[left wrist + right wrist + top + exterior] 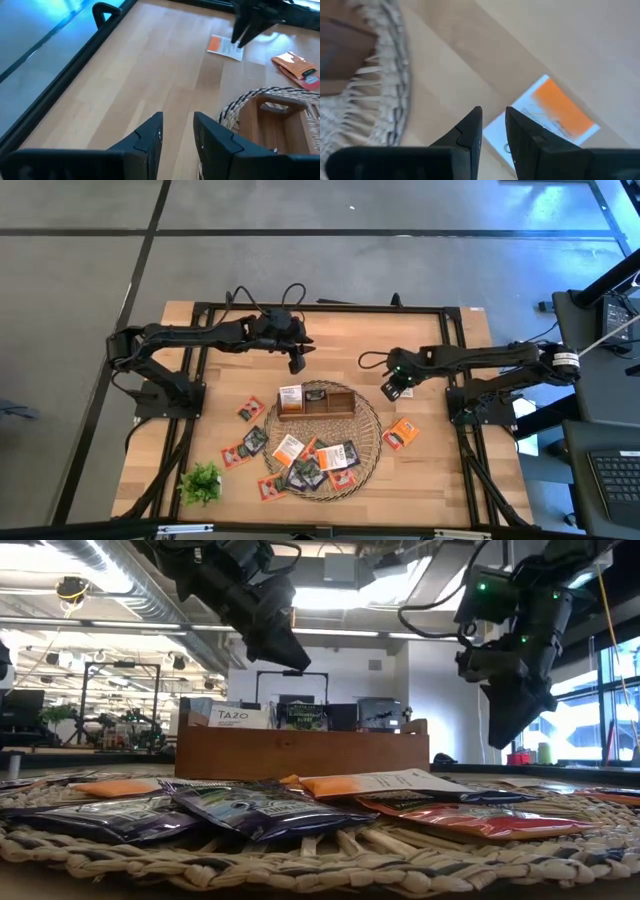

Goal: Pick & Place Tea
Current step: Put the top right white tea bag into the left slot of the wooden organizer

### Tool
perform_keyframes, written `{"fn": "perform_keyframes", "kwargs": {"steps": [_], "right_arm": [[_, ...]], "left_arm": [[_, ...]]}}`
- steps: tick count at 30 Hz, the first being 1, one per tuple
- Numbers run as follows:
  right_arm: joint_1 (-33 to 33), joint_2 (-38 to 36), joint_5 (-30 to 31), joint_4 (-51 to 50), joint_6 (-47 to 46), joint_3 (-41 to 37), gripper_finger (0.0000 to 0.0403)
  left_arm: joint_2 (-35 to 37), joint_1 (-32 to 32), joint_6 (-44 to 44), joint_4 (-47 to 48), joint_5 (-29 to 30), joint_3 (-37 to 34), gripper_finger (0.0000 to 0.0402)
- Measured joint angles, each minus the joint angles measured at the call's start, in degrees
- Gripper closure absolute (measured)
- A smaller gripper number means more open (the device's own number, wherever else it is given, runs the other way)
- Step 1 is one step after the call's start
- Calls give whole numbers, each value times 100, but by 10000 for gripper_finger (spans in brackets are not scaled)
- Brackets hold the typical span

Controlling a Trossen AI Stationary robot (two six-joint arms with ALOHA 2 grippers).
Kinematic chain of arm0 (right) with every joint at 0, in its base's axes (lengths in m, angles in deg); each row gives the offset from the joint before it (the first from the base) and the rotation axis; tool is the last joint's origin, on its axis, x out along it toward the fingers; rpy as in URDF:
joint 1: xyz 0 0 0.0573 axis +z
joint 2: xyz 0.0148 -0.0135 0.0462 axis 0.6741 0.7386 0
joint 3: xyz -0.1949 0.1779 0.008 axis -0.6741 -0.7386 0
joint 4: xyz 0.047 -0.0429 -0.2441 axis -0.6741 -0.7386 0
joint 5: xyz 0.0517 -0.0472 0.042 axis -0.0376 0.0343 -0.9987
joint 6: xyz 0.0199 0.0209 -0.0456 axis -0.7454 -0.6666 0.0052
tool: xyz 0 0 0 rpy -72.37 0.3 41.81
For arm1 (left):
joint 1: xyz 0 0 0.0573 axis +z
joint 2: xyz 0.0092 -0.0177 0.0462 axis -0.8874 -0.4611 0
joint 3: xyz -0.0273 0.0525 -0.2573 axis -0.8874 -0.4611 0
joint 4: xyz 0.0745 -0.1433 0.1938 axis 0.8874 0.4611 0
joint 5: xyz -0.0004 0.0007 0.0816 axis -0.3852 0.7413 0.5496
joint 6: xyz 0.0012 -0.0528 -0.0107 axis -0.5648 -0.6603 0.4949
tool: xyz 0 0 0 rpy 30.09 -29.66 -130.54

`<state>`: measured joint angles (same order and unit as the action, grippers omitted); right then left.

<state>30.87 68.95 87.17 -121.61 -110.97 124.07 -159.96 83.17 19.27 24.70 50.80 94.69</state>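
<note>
From table height, nearest are tea sachets (250, 808) spread over the round wicker mat (300, 865): dark purple ones, an orange one, a red one, and a white-and-orange one lying flat. Their print is too small to read. Behind them stands the wooden tray (300, 752), and a sachet upright in it reads "TAZO" (240, 717); the dark sachet beside it has lettering I cannot make out.

Above the tray hang both arms. The left end effector (297, 363) hovers over bare counter (340, 340) just beyond the tray's far edge; its own camera shows its fingers (150, 137) a small gap apart, holding nothing, with the tray end and mat rim off to one side. The right end effector (391, 392) hangs just off the mat's rim, at the tray's right end. Its fingers (470, 130) stand close together with a narrow gap, nothing between them, and a white-and-orange sachet (545, 117) lies flat on the counter directly beneath its tips.

Only the overhead camera shows the whole spread: most sachets heaped on the near half of the mat, a few strays on the counter to the left, two orange ones (401, 432) to the right below the right end effector, and a green sprig (201, 481) at the near left. The low camera alone shows the room behind, with desks and ceiling ducts.
</note>
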Motion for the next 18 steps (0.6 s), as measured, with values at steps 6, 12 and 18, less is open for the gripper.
{"fn": "perform_keyframes", "kwargs": {"steps": [6, 12, 18], "right_arm": [[-217, 2, 31, -113, -9, -19, 314], [-342, 4, 102, 200, 617, -111, 314], [-432, 7, -22, 356, 627, -124, 289]], "left_arm": [[0, 0, -103, -2, 0, 0, 294], [0, 0, -105, -2, 4, 0, 294], [0, 0, -103, -2, 28, 0, 297]]}}
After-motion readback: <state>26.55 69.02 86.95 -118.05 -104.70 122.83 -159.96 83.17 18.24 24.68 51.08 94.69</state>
